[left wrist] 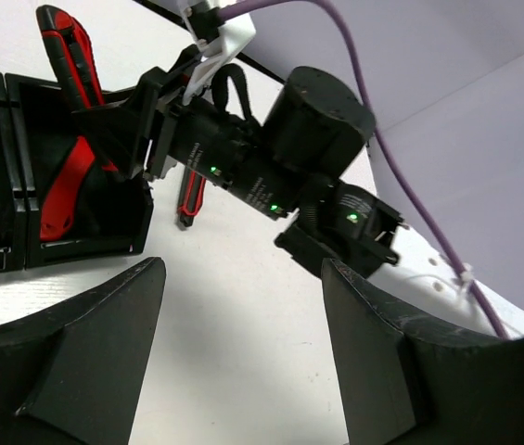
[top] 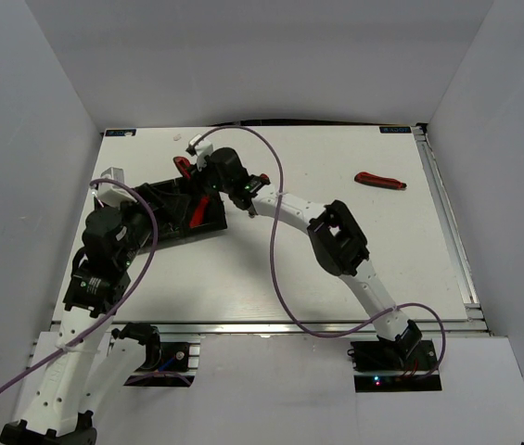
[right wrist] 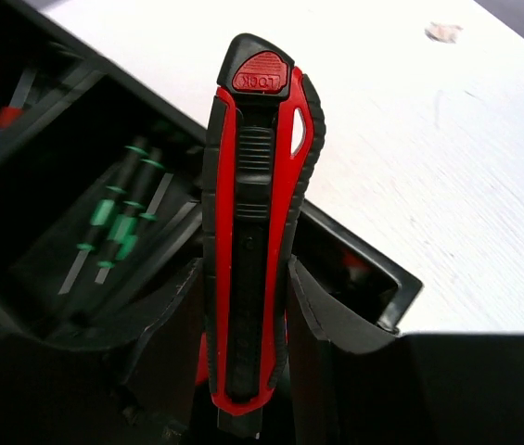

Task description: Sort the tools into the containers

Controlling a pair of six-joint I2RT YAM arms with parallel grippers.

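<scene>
Over the ten-o'clock tray, pinches the likely stiff, light cutter by its rubbery lower body in the right gripper, near the wide-spread, empty left gripper.

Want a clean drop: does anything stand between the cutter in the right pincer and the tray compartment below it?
Nothing visible blocks it. The cutter in the right pincer hangs above the end compartment of the tray, where another red cutter lies. The left pincer is open, off to the side.
</scene>
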